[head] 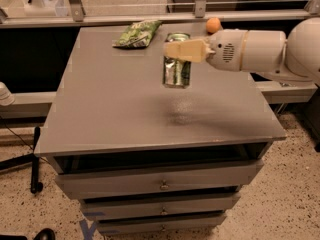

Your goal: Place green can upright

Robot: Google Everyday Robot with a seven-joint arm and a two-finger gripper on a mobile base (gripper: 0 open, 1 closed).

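Camera view: green can (177, 74) in hand (173, 50)

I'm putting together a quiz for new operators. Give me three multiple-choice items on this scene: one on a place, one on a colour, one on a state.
1. Where does the snack bag lie?
A in an open drawer
B on the far part of the tabletop
C on the floor

2. What colour is the small ball near the tabletop's far edge?
A blue
B orange
C white

3. How is the green can?
A lying on its side on the tabletop
B upright in the gripper, off the tabletop
C crushed on the floor

Answers:
1 B, the bag rests near the far edge, apart from the can.
2 B, it shows orange beside the arm.
3 B, the fingers clamp its upper part, and its shadow falls apart from it on the surface.
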